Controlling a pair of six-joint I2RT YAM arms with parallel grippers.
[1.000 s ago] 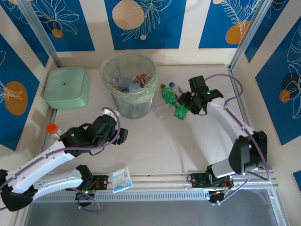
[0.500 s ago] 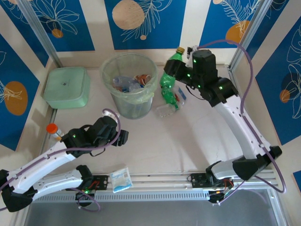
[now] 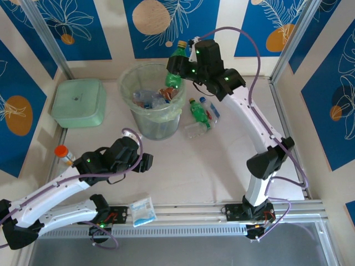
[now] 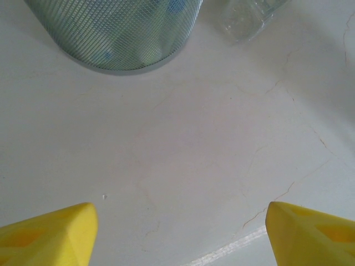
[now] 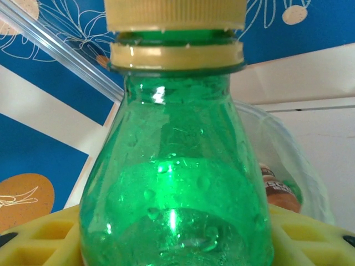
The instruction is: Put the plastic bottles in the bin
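R claw (image 3: 186,67) is clamped on a green bottle (image 3: 175,65), cap up, held above the bin (image 3: 158,125) at its far-right rim and partly over the opening. The wrist cam shows yellow fingers (image 5: 39,233) hugging the bottle's body, w/ the bin rim just behind. L claw (image 3: 145,161) sits low on the bin's near side, jaws spread wide w/ nothing between them. Its cam looks at bare table (image 4: 183,155) w/ the bin base at the top. Progress: several bottles (image 3: 152,98) already lie inside the bin, so most of the job looks done. Left to do: the held one isn't dropped yet. Just right of the bin, 3 more lie on the table: a 2nd green one (image 3: 198,112), a blue-cap clear one (image 3: 210,107) touching it, and a crushed clear one (image 3: 195,131) nearest the bin wall. An orange-cap item (image 3: 61,151), near-left of the bin by the L arm, is prob. a bottle too, but it's too small to be sure. Judgement: past halfway, w/ one release plus approx 4 pick-ups to go.
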